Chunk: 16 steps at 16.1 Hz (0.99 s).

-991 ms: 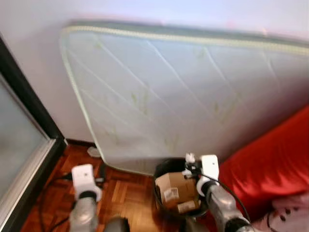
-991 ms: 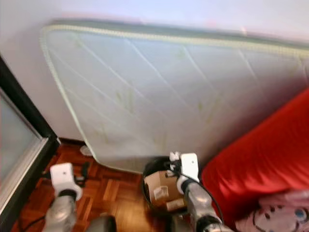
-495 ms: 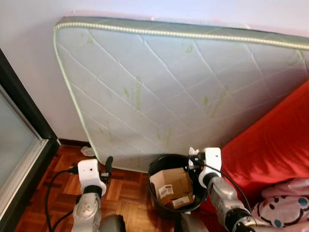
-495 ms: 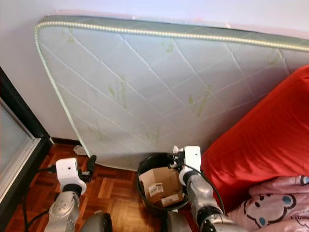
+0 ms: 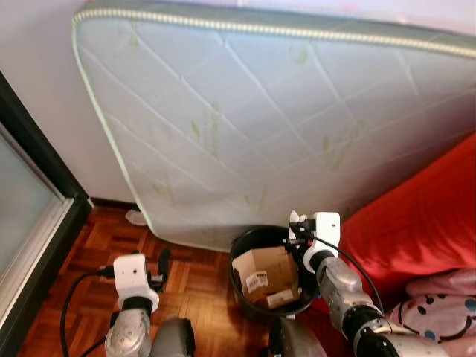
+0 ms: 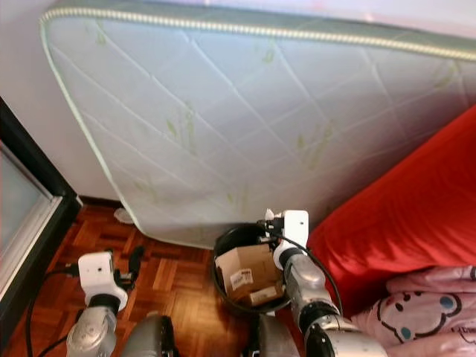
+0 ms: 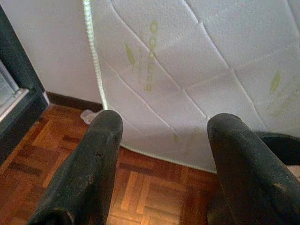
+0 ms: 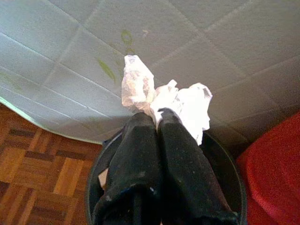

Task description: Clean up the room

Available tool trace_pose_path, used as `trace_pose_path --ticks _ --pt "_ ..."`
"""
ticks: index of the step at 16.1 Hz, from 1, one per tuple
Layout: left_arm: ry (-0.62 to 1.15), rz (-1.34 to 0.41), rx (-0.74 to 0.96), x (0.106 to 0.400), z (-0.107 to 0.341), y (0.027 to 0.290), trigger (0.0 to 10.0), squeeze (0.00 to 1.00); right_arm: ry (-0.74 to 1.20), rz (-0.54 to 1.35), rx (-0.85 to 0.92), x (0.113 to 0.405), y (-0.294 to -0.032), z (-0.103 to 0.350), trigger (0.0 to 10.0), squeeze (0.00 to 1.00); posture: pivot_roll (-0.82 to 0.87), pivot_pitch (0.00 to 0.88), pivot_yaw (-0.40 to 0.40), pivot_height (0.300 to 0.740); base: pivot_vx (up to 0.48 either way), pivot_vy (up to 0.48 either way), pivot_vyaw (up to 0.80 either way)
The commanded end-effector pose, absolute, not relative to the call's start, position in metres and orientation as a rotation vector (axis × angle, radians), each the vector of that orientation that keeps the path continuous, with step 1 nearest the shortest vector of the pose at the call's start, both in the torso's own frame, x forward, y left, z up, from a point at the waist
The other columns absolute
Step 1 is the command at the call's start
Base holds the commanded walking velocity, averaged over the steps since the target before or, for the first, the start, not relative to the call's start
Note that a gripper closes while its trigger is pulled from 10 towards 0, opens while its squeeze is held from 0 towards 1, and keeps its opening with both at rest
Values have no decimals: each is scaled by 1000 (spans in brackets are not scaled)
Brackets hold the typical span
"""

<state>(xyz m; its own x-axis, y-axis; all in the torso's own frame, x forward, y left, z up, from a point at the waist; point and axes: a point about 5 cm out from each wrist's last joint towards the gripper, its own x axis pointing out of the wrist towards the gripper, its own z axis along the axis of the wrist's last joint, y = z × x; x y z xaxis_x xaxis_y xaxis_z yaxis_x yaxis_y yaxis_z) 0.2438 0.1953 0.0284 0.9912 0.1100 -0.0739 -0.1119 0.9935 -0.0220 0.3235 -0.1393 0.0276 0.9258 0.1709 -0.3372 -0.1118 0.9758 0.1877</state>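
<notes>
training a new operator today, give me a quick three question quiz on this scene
1. True or false: the right gripper has its fingers shut on a crumpled white paper wad.
2. What lies inside the round black bin? A) brown cardboard box B) red cushion C) shoes
3. Fill in: the left gripper has its fingers ____, holding nothing.

Key: 1 true; 2 A, the brown cardboard box; 3 open.
</notes>
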Motion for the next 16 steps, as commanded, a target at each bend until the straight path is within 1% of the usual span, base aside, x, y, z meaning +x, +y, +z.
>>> trace_pose_path --ticks 1,7,8,9,10,11,16 --pt "91 103 -33 239 26 194 10000 0 362 112 157 326 -145 30 10000 0 64 227 -85 647 0 0 0" --pt "115 108 -30 228 28 194 10000 0 386 97 152 323 -146 25 10000 0 78 253 -80 647 0 0 0" --pt "119 108 -29 227 28 195 10000 0 402 88 125 321 -147 23 10000 165 79 255 -79 647 0 0 0" --pt "120 108 -29 226 28 195 10000 0 416 84 97 320 -148 20 10000 224 79 256 -78 647 0 0 0" --pt "121 108 -29 226 28 194 10000 0 427 86 96 317 -148 17 10000 890 81 255 -78 647 0 0 0" --pt "123 108 -30 226 28 194 10000 0 432 89 100 315 -148 16 10000 1000 83 256 -78 647 0 0 0" --pt "135 108 -32 225 30 194 10000 0 435 79 105 315 -152 15 10000 1000 84 260 -75 647 0 0 0"
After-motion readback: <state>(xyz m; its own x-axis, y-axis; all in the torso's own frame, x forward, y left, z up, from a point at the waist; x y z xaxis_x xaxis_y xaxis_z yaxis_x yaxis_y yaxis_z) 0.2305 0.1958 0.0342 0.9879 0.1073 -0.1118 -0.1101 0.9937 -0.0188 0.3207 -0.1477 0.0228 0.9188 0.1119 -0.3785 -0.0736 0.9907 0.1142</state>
